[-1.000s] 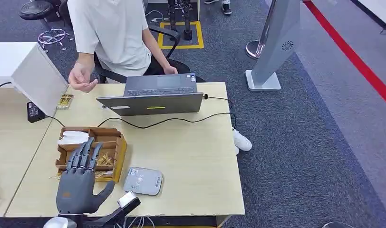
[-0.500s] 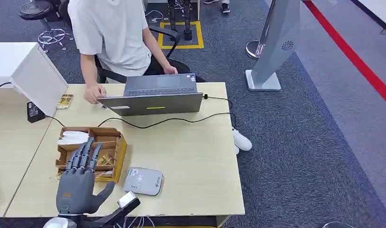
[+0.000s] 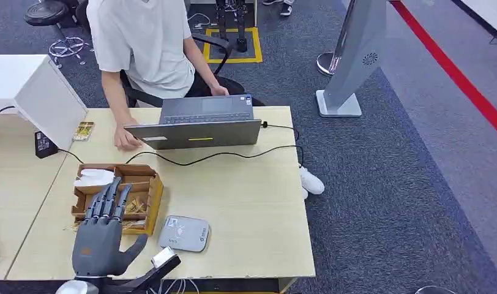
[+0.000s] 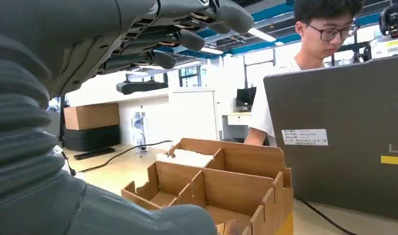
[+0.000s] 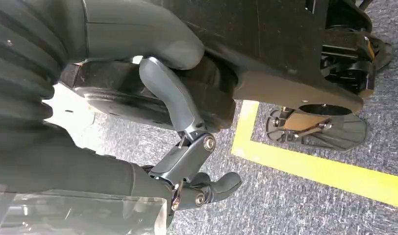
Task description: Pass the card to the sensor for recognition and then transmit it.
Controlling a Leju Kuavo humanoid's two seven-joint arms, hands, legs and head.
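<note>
My left hand (image 3: 102,236) hovers open near the table's front left corner, its straight fingers reaching over a wooden compartment box (image 3: 153,199). A crumpled white item (image 3: 94,177) lies in the box's far-left compartment. In the left wrist view the same white item (image 4: 185,157) sits in the wooden box (image 4: 236,171), below my spread left hand (image 4: 138,44). The grey rounded sensor pad (image 3: 183,233) lies flat just right of the box. My right hand (image 5: 187,147) hangs beside my body over the carpet, fingers loosely bent, holding nothing.
A person (image 3: 145,43) sits behind the table with one hand (image 3: 125,141) resting beside a grey laptop (image 3: 200,131). A black cable (image 3: 221,156) crosses mid-table. A white case (image 3: 38,92) stands at the far left. A small white piece (image 3: 163,256) sits on the black mount at my left wrist.
The person's hand has come down from the air onto the table beside the laptop. My left hand has stayed where it was.
</note>
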